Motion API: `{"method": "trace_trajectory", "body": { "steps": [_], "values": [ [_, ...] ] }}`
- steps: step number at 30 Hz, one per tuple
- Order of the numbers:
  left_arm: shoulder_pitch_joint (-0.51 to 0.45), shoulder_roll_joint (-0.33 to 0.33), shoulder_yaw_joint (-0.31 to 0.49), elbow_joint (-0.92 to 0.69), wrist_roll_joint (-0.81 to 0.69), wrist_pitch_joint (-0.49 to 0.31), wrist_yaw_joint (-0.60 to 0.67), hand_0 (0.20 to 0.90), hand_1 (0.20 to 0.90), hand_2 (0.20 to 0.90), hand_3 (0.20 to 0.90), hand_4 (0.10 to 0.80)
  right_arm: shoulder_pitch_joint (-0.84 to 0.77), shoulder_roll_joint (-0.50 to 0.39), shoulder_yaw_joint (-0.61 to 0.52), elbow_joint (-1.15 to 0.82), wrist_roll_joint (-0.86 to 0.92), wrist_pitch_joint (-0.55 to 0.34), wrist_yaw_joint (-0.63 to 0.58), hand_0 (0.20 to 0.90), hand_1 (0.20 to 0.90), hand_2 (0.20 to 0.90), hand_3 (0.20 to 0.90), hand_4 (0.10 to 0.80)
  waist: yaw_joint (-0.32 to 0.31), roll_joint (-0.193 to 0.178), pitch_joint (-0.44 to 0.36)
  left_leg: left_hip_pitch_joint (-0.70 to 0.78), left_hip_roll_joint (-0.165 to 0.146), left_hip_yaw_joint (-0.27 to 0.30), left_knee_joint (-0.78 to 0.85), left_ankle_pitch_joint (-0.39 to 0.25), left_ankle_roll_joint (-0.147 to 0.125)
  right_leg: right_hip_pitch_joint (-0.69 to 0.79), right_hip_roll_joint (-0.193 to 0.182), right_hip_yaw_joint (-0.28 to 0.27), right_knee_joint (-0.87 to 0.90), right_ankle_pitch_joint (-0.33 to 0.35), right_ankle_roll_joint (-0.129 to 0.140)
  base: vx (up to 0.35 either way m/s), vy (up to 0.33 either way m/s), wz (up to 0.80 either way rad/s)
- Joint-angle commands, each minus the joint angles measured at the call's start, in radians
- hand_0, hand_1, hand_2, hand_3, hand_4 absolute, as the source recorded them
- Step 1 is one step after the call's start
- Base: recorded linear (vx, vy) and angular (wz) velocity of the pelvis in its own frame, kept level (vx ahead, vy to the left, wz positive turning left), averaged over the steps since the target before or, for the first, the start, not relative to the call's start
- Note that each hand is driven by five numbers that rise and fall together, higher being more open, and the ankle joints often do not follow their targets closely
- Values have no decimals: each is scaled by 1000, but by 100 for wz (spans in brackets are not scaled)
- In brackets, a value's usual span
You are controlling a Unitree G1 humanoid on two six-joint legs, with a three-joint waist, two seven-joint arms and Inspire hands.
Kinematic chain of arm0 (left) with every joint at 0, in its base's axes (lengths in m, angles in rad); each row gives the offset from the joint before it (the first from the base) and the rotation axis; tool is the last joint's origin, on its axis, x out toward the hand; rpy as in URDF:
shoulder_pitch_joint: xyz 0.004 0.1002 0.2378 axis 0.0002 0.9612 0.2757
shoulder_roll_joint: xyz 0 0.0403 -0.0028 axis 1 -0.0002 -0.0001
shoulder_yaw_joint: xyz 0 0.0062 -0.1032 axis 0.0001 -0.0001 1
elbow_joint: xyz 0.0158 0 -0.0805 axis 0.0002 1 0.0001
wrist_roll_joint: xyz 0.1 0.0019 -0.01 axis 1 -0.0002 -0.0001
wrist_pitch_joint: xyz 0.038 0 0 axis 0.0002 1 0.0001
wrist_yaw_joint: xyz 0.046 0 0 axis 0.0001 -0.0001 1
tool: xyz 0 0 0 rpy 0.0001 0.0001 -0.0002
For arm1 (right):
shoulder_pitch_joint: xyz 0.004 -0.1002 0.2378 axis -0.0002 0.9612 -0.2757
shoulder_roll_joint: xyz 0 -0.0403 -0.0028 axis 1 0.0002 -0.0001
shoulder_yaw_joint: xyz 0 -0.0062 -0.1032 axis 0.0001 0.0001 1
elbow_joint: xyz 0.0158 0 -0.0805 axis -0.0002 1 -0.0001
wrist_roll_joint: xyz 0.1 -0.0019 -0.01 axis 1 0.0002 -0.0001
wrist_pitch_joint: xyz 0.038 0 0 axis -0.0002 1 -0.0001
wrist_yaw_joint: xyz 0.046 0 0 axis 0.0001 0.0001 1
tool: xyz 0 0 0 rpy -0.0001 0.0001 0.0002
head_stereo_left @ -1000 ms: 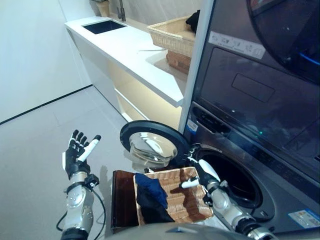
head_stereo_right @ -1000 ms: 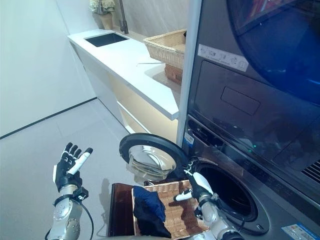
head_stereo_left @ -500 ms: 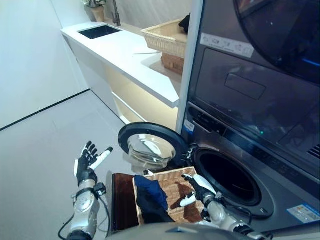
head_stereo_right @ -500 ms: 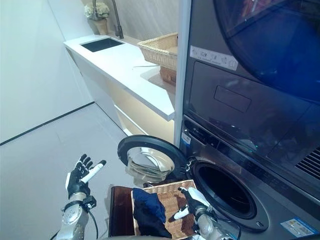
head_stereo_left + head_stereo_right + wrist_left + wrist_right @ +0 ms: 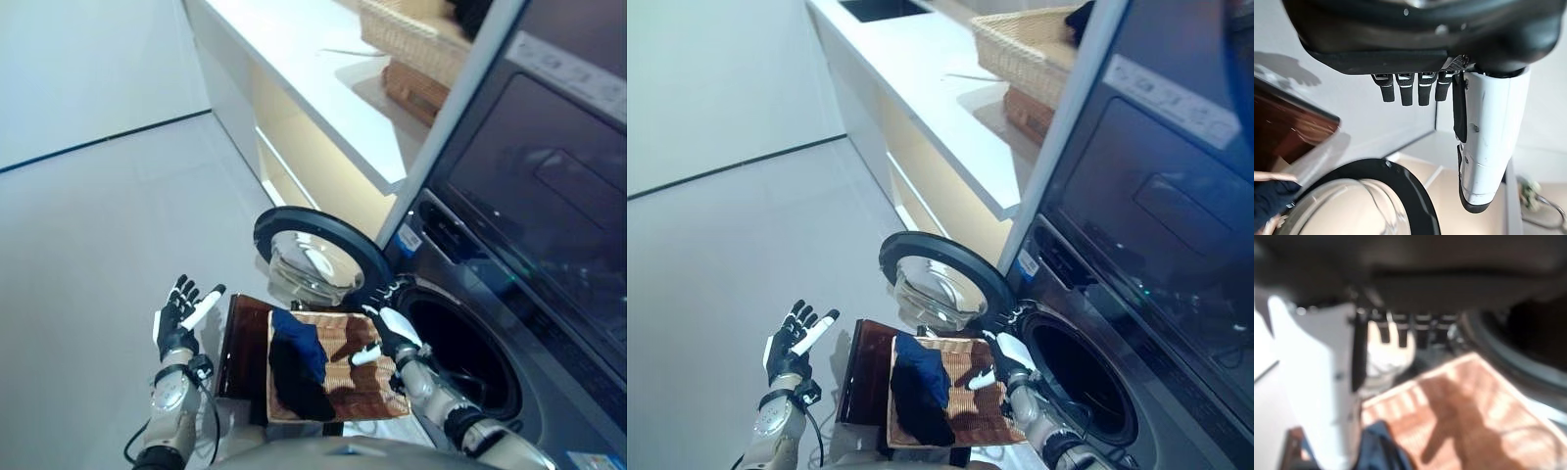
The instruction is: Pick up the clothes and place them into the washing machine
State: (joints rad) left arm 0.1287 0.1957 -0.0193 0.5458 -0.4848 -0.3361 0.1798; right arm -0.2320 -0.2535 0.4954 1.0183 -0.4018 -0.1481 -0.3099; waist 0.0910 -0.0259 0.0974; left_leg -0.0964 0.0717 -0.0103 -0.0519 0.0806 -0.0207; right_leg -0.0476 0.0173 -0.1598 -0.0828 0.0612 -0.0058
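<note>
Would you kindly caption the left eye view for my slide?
Open right hand hovers over wicker basket of dark clothes beside the open washing machine.

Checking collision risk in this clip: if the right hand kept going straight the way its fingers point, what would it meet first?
Probably the rim of the washing machine's open door. The right hand, open, hovers over the wicker basket, fingers pointing up and away toward where the door meets the drum opening. Depth is unclear.

Clothes (image 5: 296, 360): dark navy and black bundle, crumpled, lying in the left part of a shallow wicker basket (image 5: 367, 397). Washing machine (image 5: 460, 354): front-loader, round door (image 5: 318, 257) swung open, drum dark.
</note>
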Motion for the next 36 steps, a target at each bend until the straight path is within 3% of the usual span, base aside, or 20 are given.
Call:
{"method": "trace_trajectory", "body": {
  "steps": [1,6,13,24,36],
  "values": [
    [-90,81,-4,-142,53,-103,1,900,900,900,900,800,-130,29,-6,11,30,-29,-76,900,900,900,900,800,10,-65,19,-49,-86,-35,123,-134,3,-34,-24,25,24,-22,59,-117,137,29],
    [-108,96,-33,-152,72,-115,4,900,900,900,900,800,-167,37,-12,39,41,-26,-103,900,900,900,900,800,20,-40,38,-93,-95,-33,82,-103,15,-97,-40,-2,36,-12,67,-53,113,17],
    [-141,100,-45,-177,36,-133,6,900,900,900,900,800,-209,62,14,44,72,-30,-86,900,900,900,900,800,30,-23,85,-150,-116,-22,75,-90,34,-175,-70,15,66,8,80,-43,130,-5],
    [-199,110,-88,-250,39,-139,21,900,900,900,900,800,-260,104,0,49,144,-25,-89,900,900,900,900,800,40,-3,136,-261,-141,-31,122,-81,43,-271,-118,-9,105,23,97,-40,104,7],
    [-218,121,-66,-280,24,-144,49,900,900,900,900,800,-255,156,-32,52,242,-39,-96,900,900,900,900,800,44,-5,173,-369,-155,-34,166,-79,49,-357,-132,-20,114,50,107,-44,53,1]
  ]
}}
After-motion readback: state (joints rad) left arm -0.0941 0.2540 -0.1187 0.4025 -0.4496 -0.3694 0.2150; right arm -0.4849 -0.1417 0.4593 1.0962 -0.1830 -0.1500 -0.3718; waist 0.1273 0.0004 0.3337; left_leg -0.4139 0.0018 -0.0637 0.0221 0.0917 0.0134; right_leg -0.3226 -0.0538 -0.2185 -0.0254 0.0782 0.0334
